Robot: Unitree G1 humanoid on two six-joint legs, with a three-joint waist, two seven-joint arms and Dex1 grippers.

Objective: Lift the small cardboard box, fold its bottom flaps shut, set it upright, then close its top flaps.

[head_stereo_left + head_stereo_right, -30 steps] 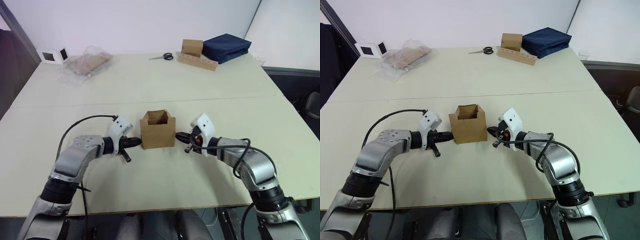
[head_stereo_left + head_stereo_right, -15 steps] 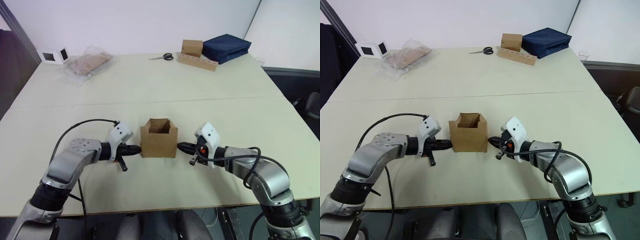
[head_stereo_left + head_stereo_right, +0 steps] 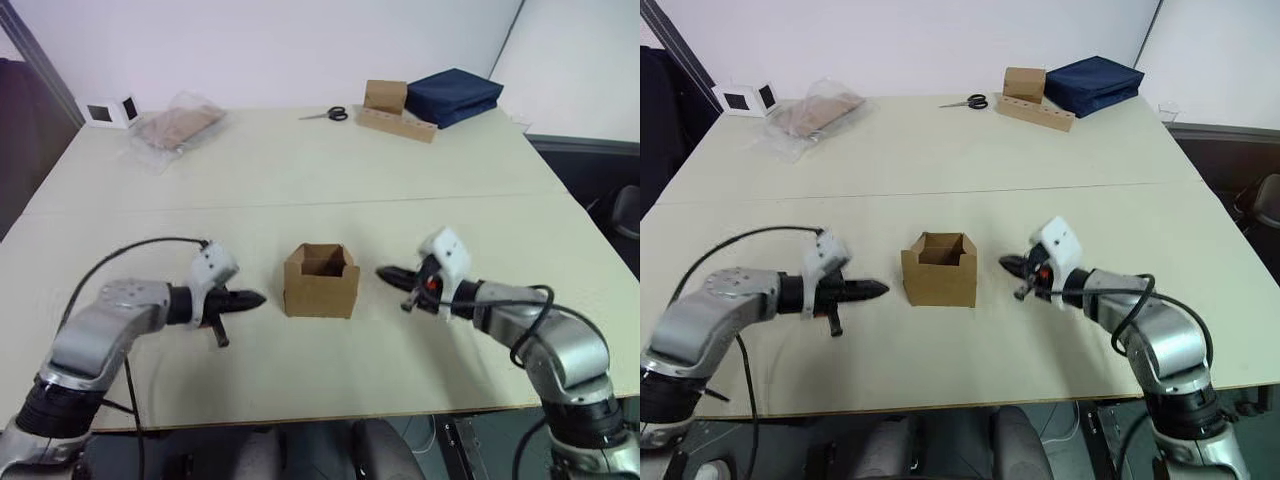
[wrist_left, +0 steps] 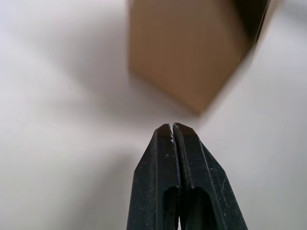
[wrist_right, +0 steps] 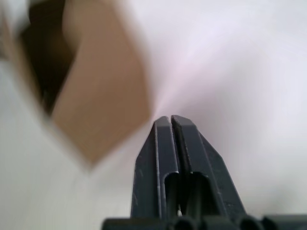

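Observation:
The small cardboard box (image 3: 321,281) stands upright on the table near its front, its top open and the flaps standing up. My left gripper (image 3: 259,297) is shut and empty, a short gap to the box's left, pointing at it. My right gripper (image 3: 384,272) is shut and empty, a short gap to the box's right. In the left wrist view the shut fingertips (image 4: 171,128) point at a side of the box (image 4: 187,48). In the right wrist view the box (image 5: 96,96) lies just ahead of the shut fingertips (image 5: 170,120).
At the table's far side lie a closed brown box (image 3: 385,96) on a wooden block (image 3: 397,123), scissors (image 3: 326,114), a dark blue bag (image 3: 453,95), a clear plastic bag holding flat cardboard (image 3: 175,127) and small white cubes (image 3: 110,111).
Both grippers have drawn back from the box's sides, left going left and right going right. The box now stands on the table untouched.

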